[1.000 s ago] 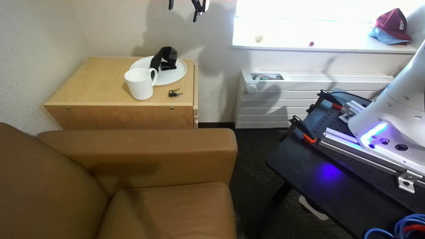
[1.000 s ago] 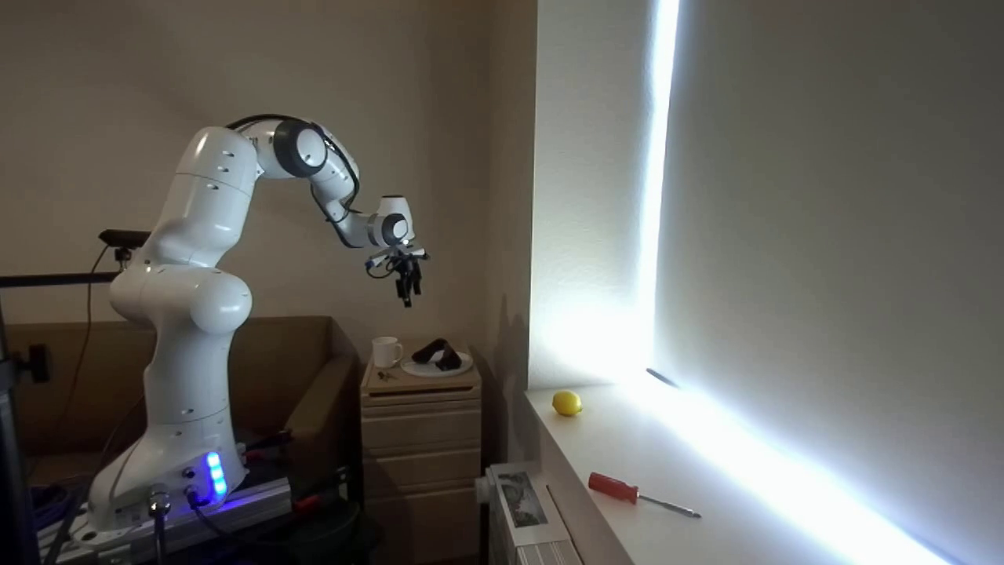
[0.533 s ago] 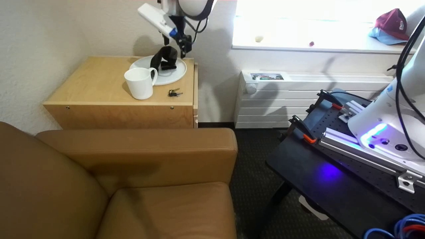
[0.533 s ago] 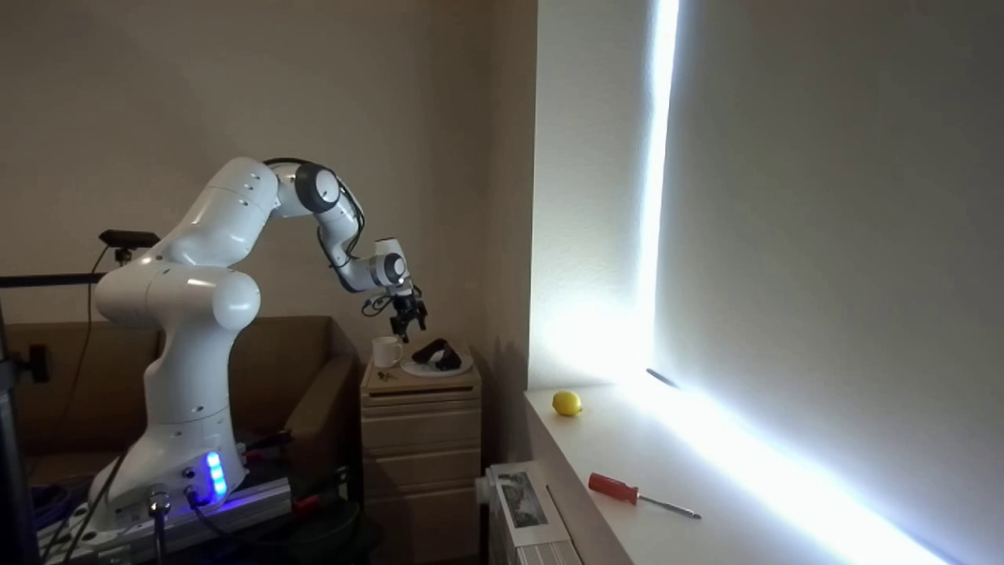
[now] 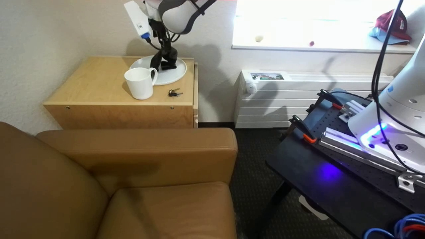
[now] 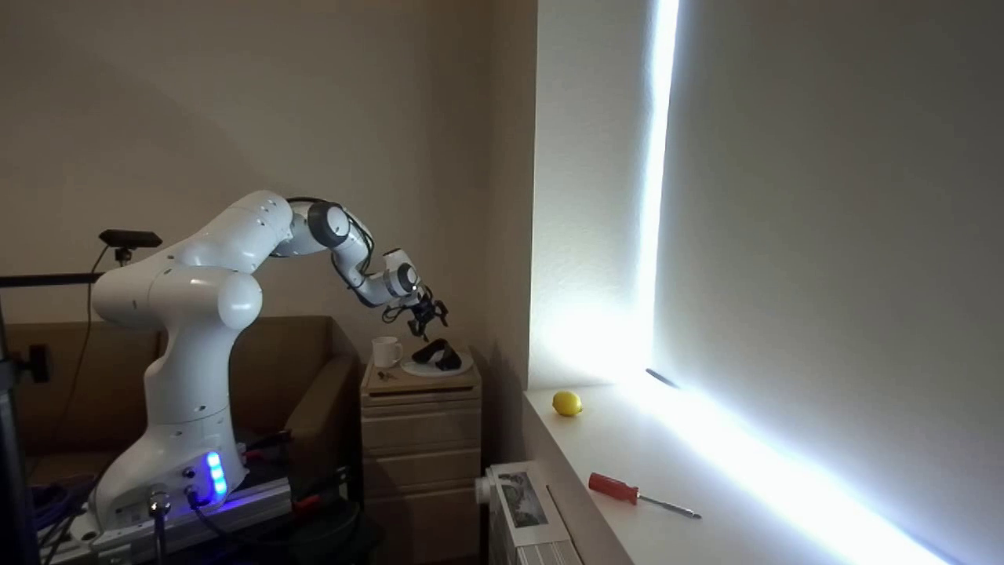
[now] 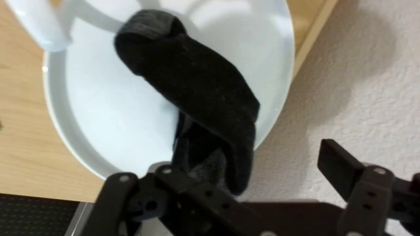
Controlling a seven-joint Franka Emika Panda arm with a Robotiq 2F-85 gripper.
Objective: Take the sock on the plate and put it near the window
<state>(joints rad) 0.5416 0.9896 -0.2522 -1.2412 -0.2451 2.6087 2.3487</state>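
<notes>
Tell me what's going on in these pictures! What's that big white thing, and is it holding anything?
That's a robot arm, and the black gripper at its end works like a hand. Two views look at the room from different places outside the robot. The close-up is taken from its wrist, so you see the gripper's fingers poking in at the bottom. The sock is black with grey patches and lies on a white plate. The plate sits on a wooden drawer cabinet, along with a white mug and some keys. The jaws stand wide apart, so nothing is held yet.
</notes>
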